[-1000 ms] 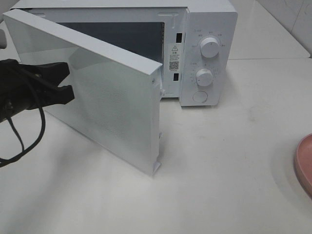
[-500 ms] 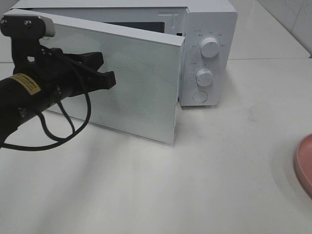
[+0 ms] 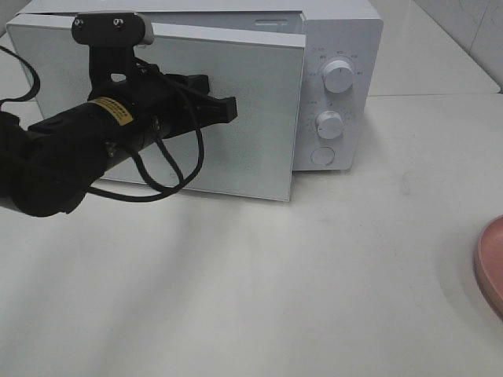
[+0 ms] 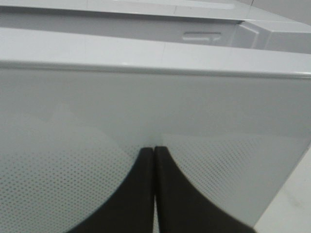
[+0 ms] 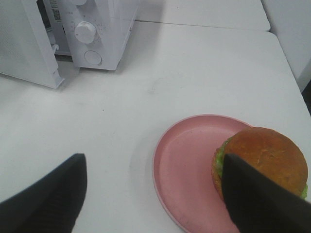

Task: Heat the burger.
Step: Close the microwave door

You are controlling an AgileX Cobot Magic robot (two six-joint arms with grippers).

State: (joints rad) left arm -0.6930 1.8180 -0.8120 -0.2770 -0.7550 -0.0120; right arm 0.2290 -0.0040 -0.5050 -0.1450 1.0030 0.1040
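Upper left of the high view: left gripper (image 3: 228, 108), jaws pressed together with nothing between them, tips against the front face of the microwave door (image 3: 251, 126). Door is nearly closed, still slightly ajar at its right edge. Microwave (image 3: 342, 47) sits upper center on the white table (image 3: 314, 290), two knobs (image 3: 338, 77) on its right panel. Far right edge: pink plate (image 3: 489, 263). Wrist view: right gripper (image 5: 153, 191) spread wide, holding nothing, above the plate; burger (image 5: 265, 160) sits on the plate, lower right of that frame.
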